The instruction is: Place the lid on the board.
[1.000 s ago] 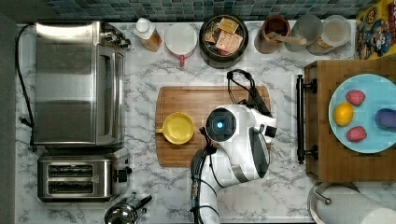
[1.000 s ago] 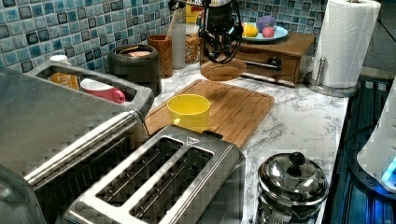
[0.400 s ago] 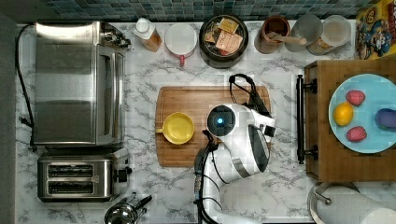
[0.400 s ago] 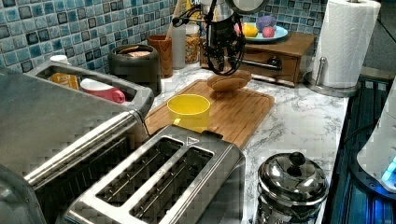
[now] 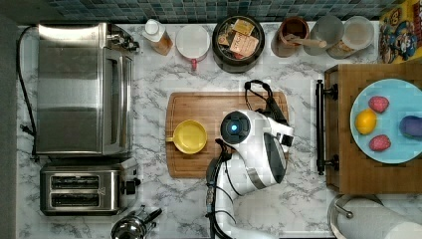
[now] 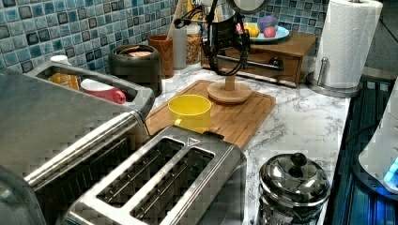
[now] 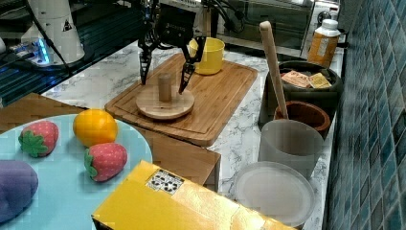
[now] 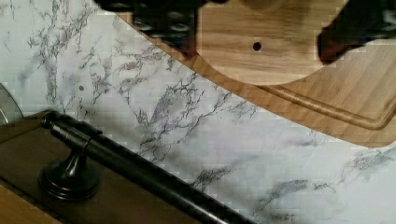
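- Wooden tray [image 5: 348, 169], black bar handle [image 8: 140, 168]: stands on the marble counter just beside the board, at the top view's right. It is no part of the task and is an obstacle only if the arm swings wide.
- Board [image 5: 209, 107]: brown wood, rectangular, with rounded corners and a groove along its edge. It lies flat on the counter and looks stiff and steady, a sound resting place.
- Gripper [image 7: 163, 84]: hangs tilted over the lid. Its two fingers are spread apart, one on each side of the knob with a gap to it, and grip nothing.
- Lid [image 7: 165, 103]: a round, flat disc of pale wood. It lies level on the board, at the end nearer the tray, covering part of the groove.
  - Handling, as judged: rigid, fairly light and not fragile. The smooth wood could slip a little under a weak pinch.
  - The flat rim sits flush with the board and offers no purchase.
  - By how it lies, the placing looks done.
- Yellow cup [image 5: 189, 136]: bright plastic with a side handle, open side up. It stands on the board's other end, apart from the lid.
- Knob [image 7: 164, 86]: a short upright wooden peg at the lid's centre. It is the one sensible place to take hold, pinched squarely across its sides and lifted straight so the disc does not tilt.
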Controlling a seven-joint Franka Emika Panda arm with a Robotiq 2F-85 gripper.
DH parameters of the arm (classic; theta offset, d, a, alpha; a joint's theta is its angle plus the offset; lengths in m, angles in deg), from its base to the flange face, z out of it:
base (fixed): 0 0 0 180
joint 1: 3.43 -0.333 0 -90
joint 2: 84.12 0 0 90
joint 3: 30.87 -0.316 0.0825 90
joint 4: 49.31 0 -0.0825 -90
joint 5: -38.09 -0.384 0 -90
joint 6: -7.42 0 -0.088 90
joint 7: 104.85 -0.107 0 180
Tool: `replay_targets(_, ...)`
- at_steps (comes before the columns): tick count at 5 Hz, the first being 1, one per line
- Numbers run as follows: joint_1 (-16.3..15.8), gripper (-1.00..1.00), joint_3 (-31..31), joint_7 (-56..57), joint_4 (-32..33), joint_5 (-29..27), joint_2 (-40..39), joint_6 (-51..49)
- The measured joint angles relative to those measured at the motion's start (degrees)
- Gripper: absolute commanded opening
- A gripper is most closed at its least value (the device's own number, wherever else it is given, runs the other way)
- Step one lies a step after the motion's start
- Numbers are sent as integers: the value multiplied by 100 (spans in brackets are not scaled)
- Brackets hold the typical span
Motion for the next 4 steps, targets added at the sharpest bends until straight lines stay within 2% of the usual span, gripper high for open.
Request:
replay_targets(1,0,100,-79,3,0,-403,-1,-8)
replay_targets(4,5,100,-81,11,-22,-459,266,-36)
